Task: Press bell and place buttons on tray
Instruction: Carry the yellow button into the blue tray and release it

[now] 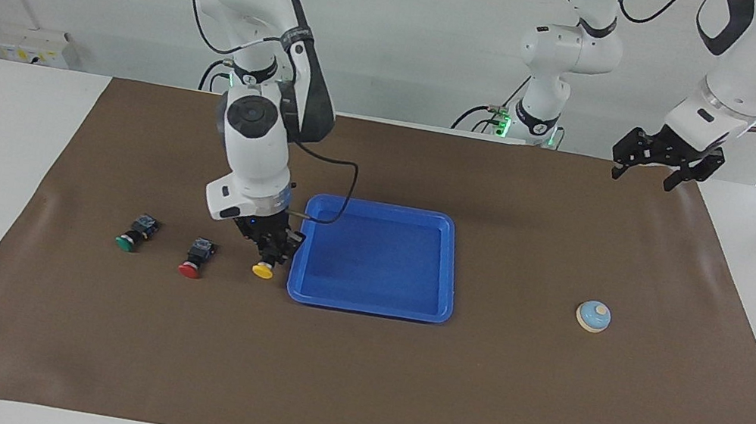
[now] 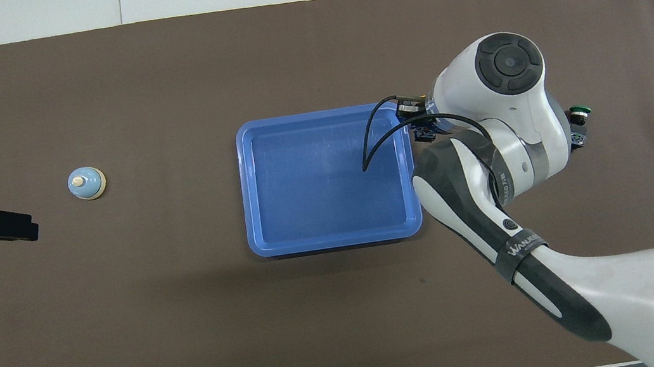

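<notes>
Holding the yellow button clenched, the right gripper hangs just beside the tray, which is bare. The red button and green button lie untouched toward the right arm's end. The left gripper, released, hovers nearer the robots than the bell, apparently unpressed.

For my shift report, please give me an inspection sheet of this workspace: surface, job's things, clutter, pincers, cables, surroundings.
Surface: brown mat on a white table.
Job's things: blue tray holds nothing; green button and red button on the mat; bell toward the left arm's end.
Clutter: nothing seen.
Pincers: right pincer shut on the yellow button, beside the tray's rim; left pincer open, raised, waiting.
Cables: black cable loops from the right wrist over the tray.
Surroundings: white wall, wall socket.
</notes>
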Available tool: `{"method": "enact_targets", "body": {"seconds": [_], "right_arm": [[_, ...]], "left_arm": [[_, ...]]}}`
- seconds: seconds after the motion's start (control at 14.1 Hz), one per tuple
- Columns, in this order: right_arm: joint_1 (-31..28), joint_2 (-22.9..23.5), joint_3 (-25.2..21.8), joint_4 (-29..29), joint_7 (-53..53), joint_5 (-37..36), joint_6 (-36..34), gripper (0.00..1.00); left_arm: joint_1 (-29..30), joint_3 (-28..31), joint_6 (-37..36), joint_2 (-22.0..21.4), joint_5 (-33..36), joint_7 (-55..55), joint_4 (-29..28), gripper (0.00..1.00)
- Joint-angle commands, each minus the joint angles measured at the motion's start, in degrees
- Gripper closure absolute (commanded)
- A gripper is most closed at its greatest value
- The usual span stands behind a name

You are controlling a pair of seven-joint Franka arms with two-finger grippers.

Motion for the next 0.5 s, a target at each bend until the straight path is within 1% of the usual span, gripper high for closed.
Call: {"method": "enact_targets", "body": {"seconds": [0.0, 0.14, 0.21, 0.35, 0.43], "right_arm": [[0.6, -0.7, 2.9, 0.5, 1.3, 2.3, -1.0, 1.00], [3.8, -0.7, 2.9, -1.0, 1.5, 2.6, -0.4, 1.00], [4.2, -0.5, 2.9, -2.7, 1.7, 2.5, 1.1, 1.00], [6.4, 0.5, 2.9, -7.2, 1.8, 2.5, 8.0, 1.00], [6.4, 1.2, 2.9, -7.9, 1.8, 2.5, 9.2, 1.00]], "left_arm": [[-0.9, 0.4, 2.2, -2.2, 0.9, -0.4, -2.8, 0.00], [-0.8, 0.4, 2.3, -2.5, 0.8, -0.4, -3.8, 0.00], [-0.8, 0.4, 2.7, -2.6, 0.8, -0.4, -4.5, 0.00], [-0.9, 0.3, 3.6, -3.4, 0.8, -0.3, -5.9, 0.00], [-0.9, 0.3, 3.6, -3.4, 0.8, -0.3, -5.9, 0.00]]}}
